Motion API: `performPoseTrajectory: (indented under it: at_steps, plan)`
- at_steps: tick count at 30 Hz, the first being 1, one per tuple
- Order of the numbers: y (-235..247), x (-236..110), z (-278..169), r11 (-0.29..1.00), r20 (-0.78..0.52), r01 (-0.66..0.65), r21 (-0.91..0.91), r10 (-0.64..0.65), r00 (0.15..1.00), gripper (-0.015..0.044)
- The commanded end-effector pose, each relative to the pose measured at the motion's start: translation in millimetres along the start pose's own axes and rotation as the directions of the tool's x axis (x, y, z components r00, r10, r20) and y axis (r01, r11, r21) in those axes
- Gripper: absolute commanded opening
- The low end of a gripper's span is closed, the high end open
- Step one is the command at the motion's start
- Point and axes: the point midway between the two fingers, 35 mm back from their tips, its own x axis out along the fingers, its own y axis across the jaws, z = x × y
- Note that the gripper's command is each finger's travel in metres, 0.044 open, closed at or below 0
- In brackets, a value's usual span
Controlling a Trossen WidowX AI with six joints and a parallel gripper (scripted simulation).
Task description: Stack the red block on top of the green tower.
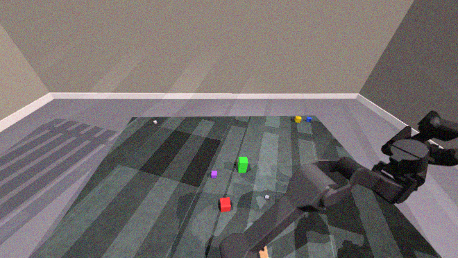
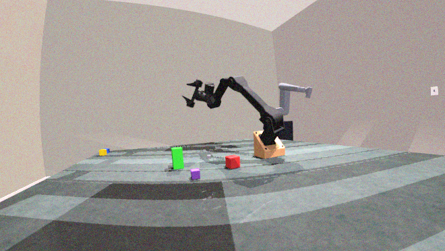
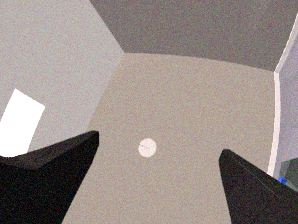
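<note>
The red block (image 1: 225, 204) (image 2: 232, 162) stands on the patterned table top, apart from the green tower. The green tower (image 1: 243, 165) (image 2: 177, 158) stands upright with nothing on top. My gripper (image 2: 185, 90) (image 3: 161, 148) is open and empty, high above the table. Its fingers are wide apart in the wrist view, with mostly the walls behind them. In the top view it is at the right edge, partly cut off. Neither the red block nor the green tower shows in the wrist view.
A small purple block (image 1: 214, 174) (image 2: 195, 174) lies near the tower. A yellow block (image 1: 298, 119) (image 2: 102, 152) and a blue block (image 1: 309, 119) (image 2: 108, 150) (image 3: 282, 180) lie far off together. Small white cubes (image 1: 266, 197) (image 1: 155, 122) lie on the table top.
</note>
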Motion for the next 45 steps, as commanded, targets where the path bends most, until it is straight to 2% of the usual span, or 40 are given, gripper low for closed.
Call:
performPoseTrajectory:
  at_steps: [1, 2, 11, 18, 24, 33, 39, 45]
  plan:
    - [-0.5, 0.7, -1.3, 1.000, 0.000, 0.005, -0.005, -0.005, 1.000, 0.0426]
    - [-2.0, 2.7, -5.2, 1.000, 0.001, 0.021, -0.022, -0.021, 1.000, 0.0440]
    - [-34.0, 19.2, -81.5, 0.903, -0.004, 0.288, -0.318, -0.305, 0.952, 0.0440]
    - [-62.2, 6.3, -146.8, 0.720, -0.016, 0.426, -0.548, -0.518, 0.855, 0.0440]
    - [-85.0, -22.9, -202.5, 0.518, -0.027, 0.453, -0.725, -0.680, 0.733, 0.0440]
    - [-111.9, -94.6, -279.5, 0.222, -0.038, 0.319, -0.922, -0.869, 0.494, 0.0440]
    - [-122.2, -157.7, -323.3, 0.081, -0.037, 0.131, -0.988, -0.951, 0.307, 0.0440]
    - [-125.7, -228.1, -353.7, 0.011, -0.022, -0.099, -0.995, -0.994, 0.110, 0.0440]
